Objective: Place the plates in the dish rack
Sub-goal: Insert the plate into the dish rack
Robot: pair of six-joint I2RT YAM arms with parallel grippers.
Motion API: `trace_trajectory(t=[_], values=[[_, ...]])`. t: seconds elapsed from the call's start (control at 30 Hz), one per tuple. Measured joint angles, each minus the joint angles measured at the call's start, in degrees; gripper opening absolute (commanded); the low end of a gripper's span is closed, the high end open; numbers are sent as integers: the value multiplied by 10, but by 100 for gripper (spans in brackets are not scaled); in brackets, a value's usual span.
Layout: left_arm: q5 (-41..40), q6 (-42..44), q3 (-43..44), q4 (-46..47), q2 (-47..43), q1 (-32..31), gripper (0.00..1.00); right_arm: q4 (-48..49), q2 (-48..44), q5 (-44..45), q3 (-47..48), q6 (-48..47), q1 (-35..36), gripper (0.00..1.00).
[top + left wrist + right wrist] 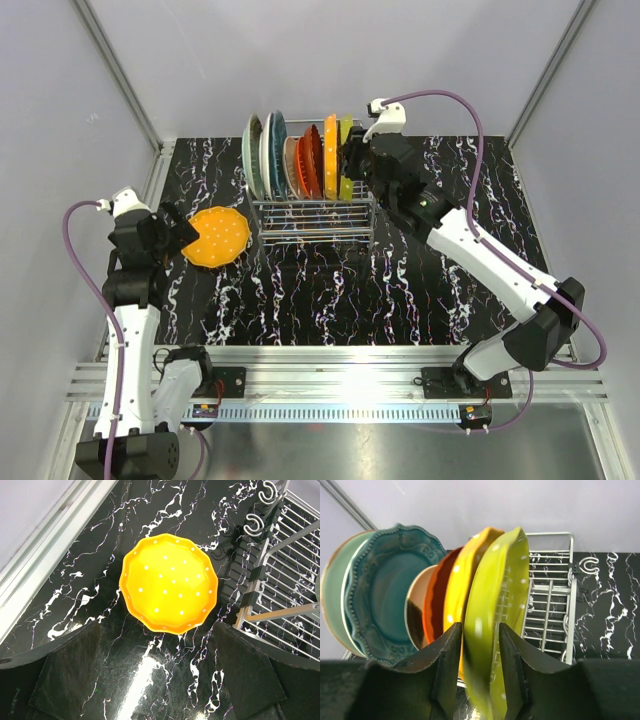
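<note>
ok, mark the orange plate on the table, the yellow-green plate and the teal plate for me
orange dotted plate (167, 582), left wrist view, centre of its face.
yellow-green plate (502, 580), right wrist view, upper part of its dotted face.
teal plate (385, 592), right wrist view, middle of its well.

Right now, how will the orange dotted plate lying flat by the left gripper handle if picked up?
The orange dotted plate looks rigid, so it probably won't flex. Its glossy surface may be slippery to grip. It lies flat on the table, so getting a finger under its wavy rim looks awkward; pushed, it would likely slide, not roll.
</note>
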Motion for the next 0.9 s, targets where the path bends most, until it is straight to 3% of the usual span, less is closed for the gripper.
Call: trace_trajectory(t=[0.53, 0.9], values=[[0, 2, 0, 0, 3, 0, 99, 14, -6, 1, 9, -4, 6, 49], [0, 8, 0, 0, 3, 0, 99, 15, -82, 1, 9, -7, 7, 59]])
